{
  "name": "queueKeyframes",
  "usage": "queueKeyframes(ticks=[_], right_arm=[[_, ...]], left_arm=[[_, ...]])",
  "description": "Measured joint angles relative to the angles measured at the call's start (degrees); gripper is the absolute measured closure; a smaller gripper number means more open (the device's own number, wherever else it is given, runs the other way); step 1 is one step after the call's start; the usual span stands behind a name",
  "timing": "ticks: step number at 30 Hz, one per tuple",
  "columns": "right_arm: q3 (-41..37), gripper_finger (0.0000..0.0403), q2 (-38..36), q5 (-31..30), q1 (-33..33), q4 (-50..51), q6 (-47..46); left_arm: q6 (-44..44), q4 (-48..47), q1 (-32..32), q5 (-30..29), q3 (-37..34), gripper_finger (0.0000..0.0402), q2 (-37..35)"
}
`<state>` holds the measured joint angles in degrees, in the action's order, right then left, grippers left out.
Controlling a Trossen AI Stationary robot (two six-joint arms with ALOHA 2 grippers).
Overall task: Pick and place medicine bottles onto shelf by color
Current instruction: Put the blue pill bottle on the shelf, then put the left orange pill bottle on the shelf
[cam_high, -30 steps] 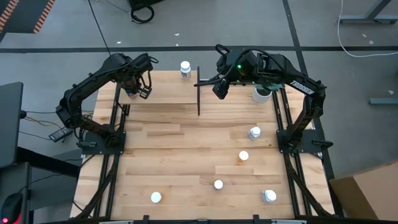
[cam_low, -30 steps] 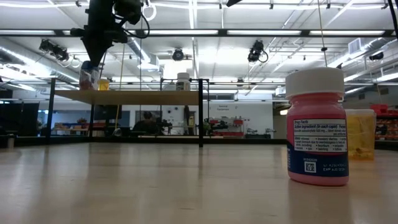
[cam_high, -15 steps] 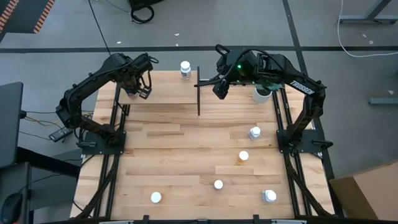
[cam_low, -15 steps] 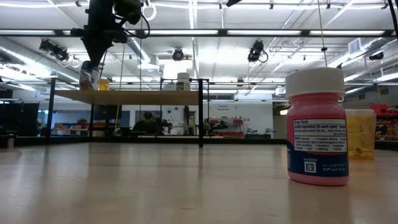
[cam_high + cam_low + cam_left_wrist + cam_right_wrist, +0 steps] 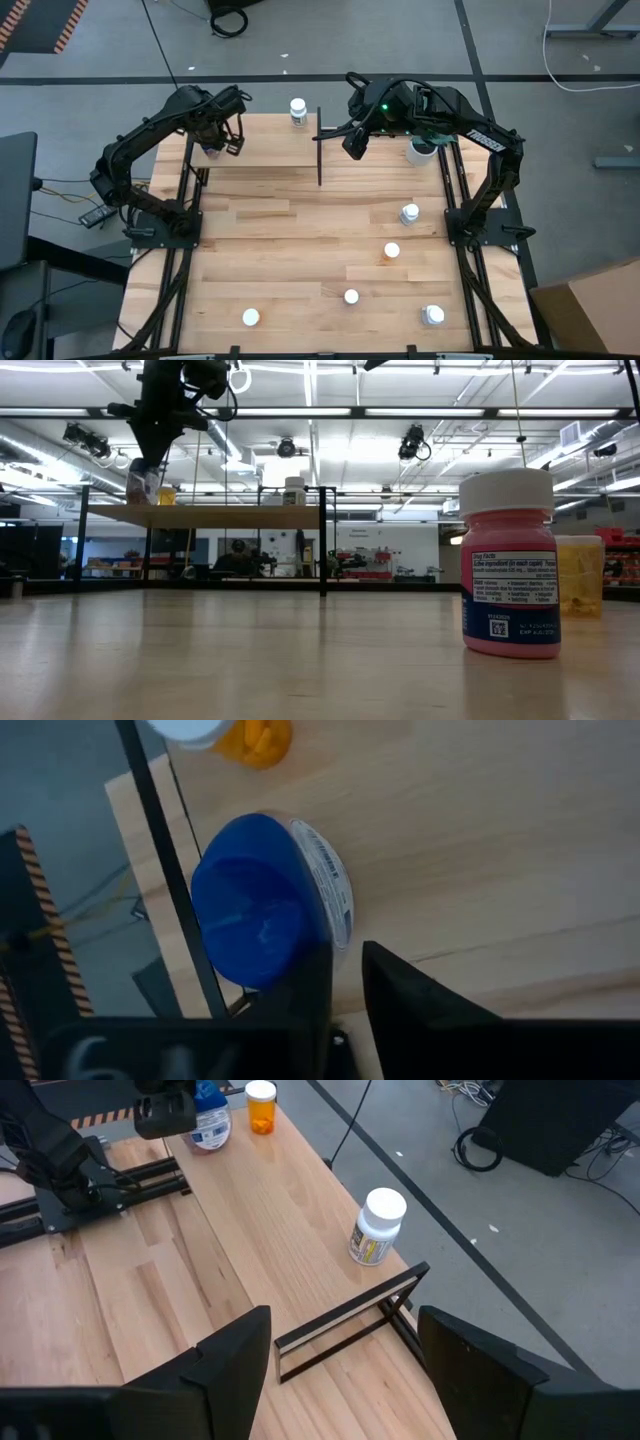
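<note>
Left claw (image 5: 345, 955) hangs over the left end of the shelf (image 5: 270, 150), its two dark fingers parted by a narrow slit with bare wood showing through and nothing held. The blue-capped bottle (image 5: 250, 915) stands on the board just beside one finger, touching or nearly so; I cannot say which.

Only the low view catches the nearest thing: a pink bottle (image 5: 510, 565) with a white cap and printed label, with a translucent yellow-orange one (image 5: 580, 575) just behind it. From above, those read as plain white caps scattered over the planked surface (image 5: 280, 260).

Farther back, the shelf is a pale wooden board on thin black legs. The left wrist view shows an orange bottle (image 5: 255, 735) near the blue one. A white bottle (image 5: 377, 1228) stands well apart from them, toward the shelf's right end.

The right claw (image 5: 345, 1320) hovers above that right end, fingers spread wide around nothing.
</note>
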<state>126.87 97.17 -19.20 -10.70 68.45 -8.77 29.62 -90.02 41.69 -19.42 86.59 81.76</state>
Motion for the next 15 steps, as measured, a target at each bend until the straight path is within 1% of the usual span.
queueKeyframes(ticks=[5, 8, 12, 15], right_arm=[[0.0, 0.0141, 0.0, 0.0, 0.0, 0.0, 0.0], [0.0, 0.0141, 0.0, 0.0, 0.0, 0.0, -0.1], [0.0, 0.0141, 0.0, 0.0, 0.0, 0.0, -0.3], [0.0, 0.0141, 0.0, 0.0, 0.0, 0.0, 0.0]], left_arm=[[4.4, 0.0, 0.0, -1.0, 0.0, 0.0323, 0.0], [4.4, 0.0, 0.0, -1.0, 0.0, 0.0325, 0.0], [4.6, 0.0, -1.0, 1.1, 0.0, 0.0323, 0.0], [4.7, 0.0, -2.1, 4.1, 0.0, 0.0319, 0.0]])
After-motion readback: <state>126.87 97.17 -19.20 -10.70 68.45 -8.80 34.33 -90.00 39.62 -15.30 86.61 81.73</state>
